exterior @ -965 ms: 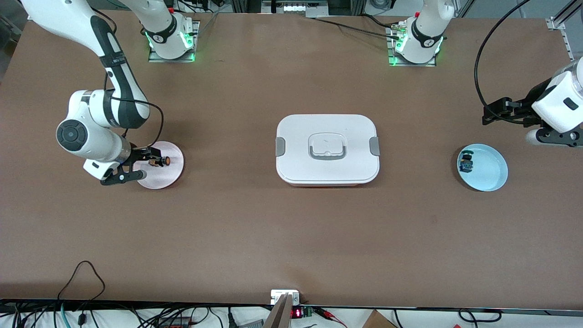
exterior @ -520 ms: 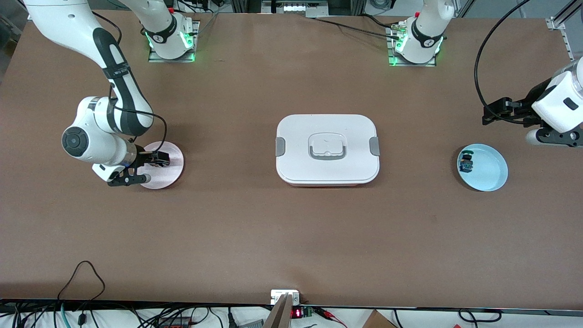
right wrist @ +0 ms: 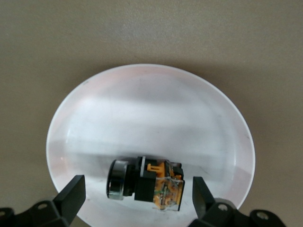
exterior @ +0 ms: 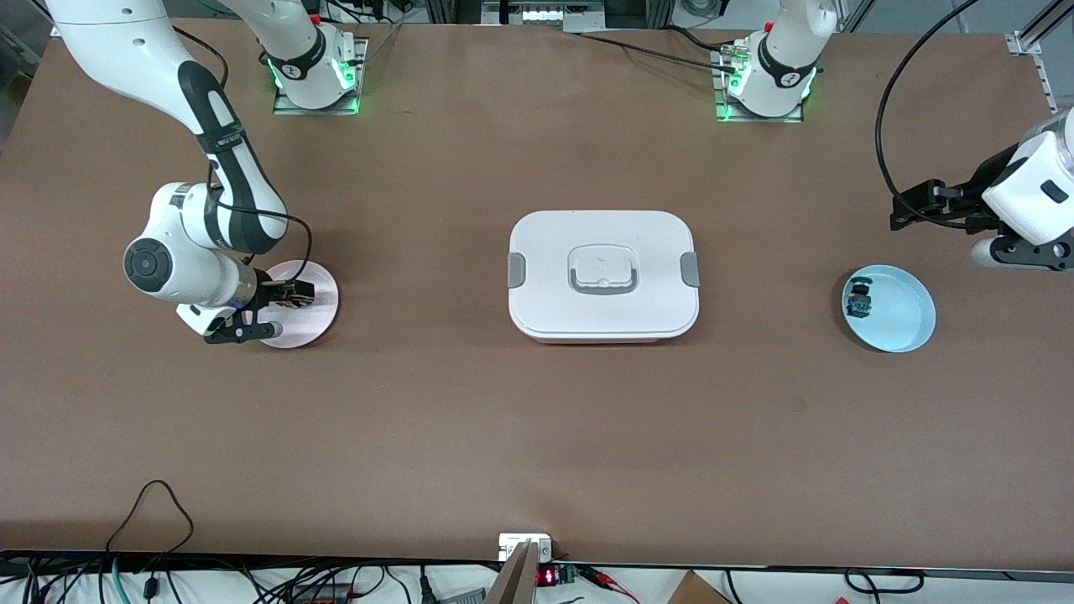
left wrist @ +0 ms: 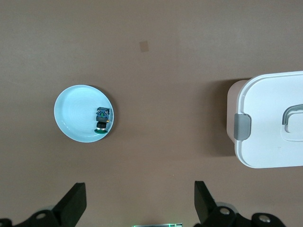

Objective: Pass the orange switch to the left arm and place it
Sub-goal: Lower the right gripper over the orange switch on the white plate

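At the middle left of the front view we see the right gripper (exterior: 289,295) low over the pink plate (exterior: 319,315), its fingers (right wrist: 71,194) spread on both sides of the orange switch (right wrist: 151,184), not touching it. The switch lies on its side on this plate. In the centre stands the box (exterior: 602,274), lid on. At the right, the blue plate (exterior: 902,323) carries a small switch with green cap (exterior: 857,300). The left gripper (left wrist: 139,201) waits at the right edge, high above the table, fingers spread and holding nothing.
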`<state>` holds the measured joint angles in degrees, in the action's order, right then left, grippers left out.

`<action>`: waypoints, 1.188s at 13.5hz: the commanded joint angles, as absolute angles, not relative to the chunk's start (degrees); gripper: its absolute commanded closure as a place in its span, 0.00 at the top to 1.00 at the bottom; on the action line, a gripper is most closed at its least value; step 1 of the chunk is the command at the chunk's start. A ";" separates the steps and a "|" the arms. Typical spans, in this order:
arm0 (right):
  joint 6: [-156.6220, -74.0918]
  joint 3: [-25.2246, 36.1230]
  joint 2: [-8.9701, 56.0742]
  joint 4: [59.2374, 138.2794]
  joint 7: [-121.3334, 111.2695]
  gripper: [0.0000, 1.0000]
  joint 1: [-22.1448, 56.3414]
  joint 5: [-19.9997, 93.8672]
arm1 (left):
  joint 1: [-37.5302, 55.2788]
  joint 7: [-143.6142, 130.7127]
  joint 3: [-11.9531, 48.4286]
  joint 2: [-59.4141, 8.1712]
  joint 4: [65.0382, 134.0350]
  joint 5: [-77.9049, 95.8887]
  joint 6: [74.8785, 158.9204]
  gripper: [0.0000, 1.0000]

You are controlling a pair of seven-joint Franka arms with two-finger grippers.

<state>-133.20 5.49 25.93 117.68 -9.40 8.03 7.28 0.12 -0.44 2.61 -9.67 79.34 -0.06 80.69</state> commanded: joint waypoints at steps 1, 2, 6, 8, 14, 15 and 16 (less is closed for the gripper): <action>-136.23 5.62 25.40 120.32 -9.93 1.00 8.09 5.19 | 0.00 -0.88 2.29 -10.28 77.61 0.18 79.28 1.00; -136.23 5.62 25.40 120.41 -9.93 1.00 8.09 5.19 | 0.09 -0.79 2.29 -10.28 77.61 0.18 79.28 1.00; -136.40 5.62 25.49 121.11 -9.76 1.00 8.09 4.92 | 0.35 -0.88 2.46 -10.28 77.61 0.26 79.28 1.00; -137.19 5.62 25.49 122.07 -9.67 1.00 8.09 4.92 | 0.35 -0.88 2.46 -10.28 77.61 0.26 79.19 1.00; -138.16 5.62 26.10 122.52 -9.49 1.00 8.09 5.01 | 0.35 -0.79 2.46 -10.28 77.52 0.26 79.19 1.00; -138.16 5.62 26.28 122.43 -9.49 1.00 8.09 5.01 | 0.35 -0.88 2.46 -10.28 77.52 0.26 79.19 1.00; -138.16 5.62 26.37 122.43 -9.49 1.00 8.09 5.10 | 0.35 -0.79 2.46 -10.28 77.61 0.26 79.19 1.00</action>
